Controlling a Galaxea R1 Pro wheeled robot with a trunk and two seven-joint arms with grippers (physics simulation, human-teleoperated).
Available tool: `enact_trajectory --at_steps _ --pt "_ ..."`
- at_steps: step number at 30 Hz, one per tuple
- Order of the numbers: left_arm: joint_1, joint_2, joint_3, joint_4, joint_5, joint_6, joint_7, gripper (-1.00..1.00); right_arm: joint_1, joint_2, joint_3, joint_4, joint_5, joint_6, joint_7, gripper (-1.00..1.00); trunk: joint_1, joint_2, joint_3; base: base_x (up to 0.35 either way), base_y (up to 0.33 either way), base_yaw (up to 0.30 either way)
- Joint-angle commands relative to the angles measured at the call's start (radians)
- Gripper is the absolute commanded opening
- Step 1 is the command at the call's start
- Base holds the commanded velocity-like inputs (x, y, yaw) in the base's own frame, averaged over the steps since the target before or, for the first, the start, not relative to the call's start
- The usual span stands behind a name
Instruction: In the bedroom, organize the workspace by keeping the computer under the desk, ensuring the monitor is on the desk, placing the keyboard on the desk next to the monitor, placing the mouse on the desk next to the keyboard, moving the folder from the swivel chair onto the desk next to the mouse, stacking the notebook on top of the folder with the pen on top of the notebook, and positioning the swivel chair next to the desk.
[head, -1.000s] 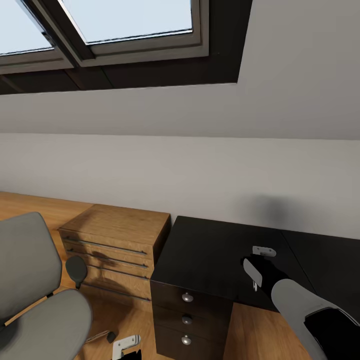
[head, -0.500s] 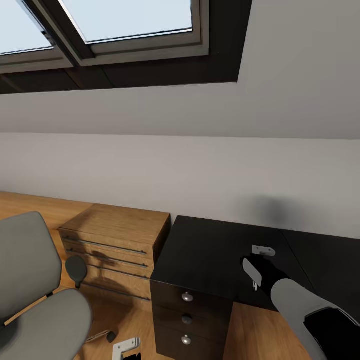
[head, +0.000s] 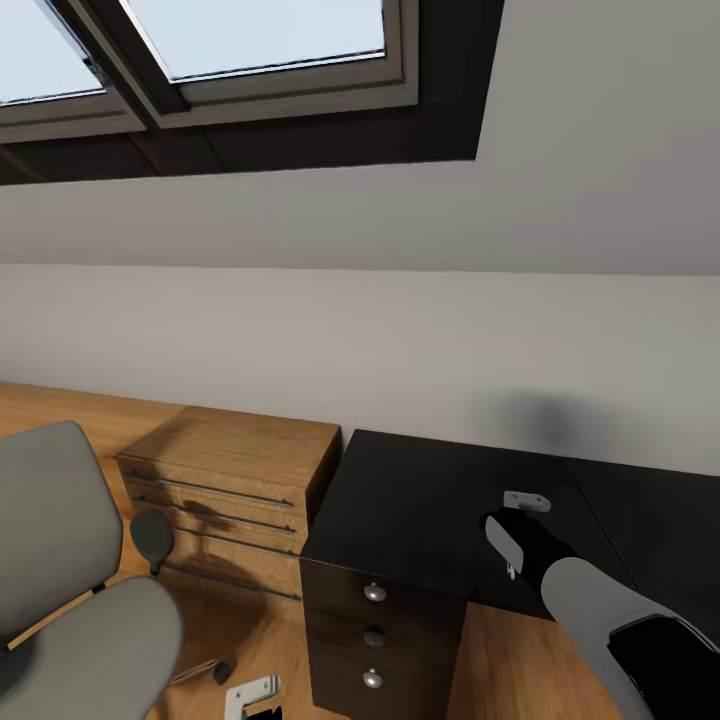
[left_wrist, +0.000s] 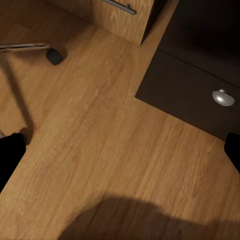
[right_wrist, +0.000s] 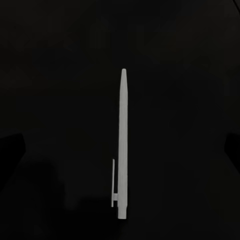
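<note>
Hovering your right pincer (head: 518, 530), fingers spread, over the pen (right_wrist: 122, 145) lying flat on the black desk (head: 420, 500) | step: pen pickup | next: descend straight, pinch the barrel | left pincer (head: 250, 694): spread, low over floor.

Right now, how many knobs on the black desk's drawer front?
3: top knob, middle knob, bottom knob, stacked vertically on the black desk front. The picture's lower edge may hide more.

skylight (head: 200, 40) | white wall (head: 400, 340) | wood floor (left_wrist: 100, 150) | wooden drawers (head: 230, 490)
</note>
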Motion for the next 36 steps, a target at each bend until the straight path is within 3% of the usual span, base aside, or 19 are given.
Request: enact_trajectory --at_steps 1,6,13,17,23,36 --pt "0.0 0.001 -0.005 -0.002 0.009 0.005 0.008 1.0 0.0 -0.001 0.008 -0.002 -0.006 0.008 -0.006 1.0 0.0 -0.001 -0.001 0.0 0.0 0.0" --pt "0.0 0.001 -0.005 -0.002 0.009 0.005 0.008 1.0 0.0 -0.001 0.009 -0.002 -0.006 0.007 -0.005 1.0 0.015 -0.029 -0.014 0.0 0.0 0.0" --pt "0.0 0.001 -0.005 -0.002 0.009 0.004 0.008 1.0 0.0 -0.001 0.01 0.0 -0.007 0.009 -0.003 1.0 0.015 -0.029 -0.014 0.0 0.0 0.0" --pt "0.0 0.001 -0.005 -0.002 0.009 0.004 0.008 1.0 0.0 -0.001 0.009 0.0 -0.006 0.009 -0.003 1.0 0.031 -0.057 -0.026 0.0 0.0 0.0" --pt "0.0 0.001 -0.005 -0.002 0.009 0.004 0.008 1.0 0.0 -0.001 0.009 0.0 -0.007 0.01 -0.003 1.0 0.031 -0.057 -0.026 0.0 0.0 0.0" --pt "0.0 0.001 -0.005 -0.002 0.009 0.004 0.008 1.0 0.0 -0.001 0.01 -0.001 -0.006 0.01 -0.003 1.0 0.054 -0.099 -0.045 0.0 0.0 0.0"
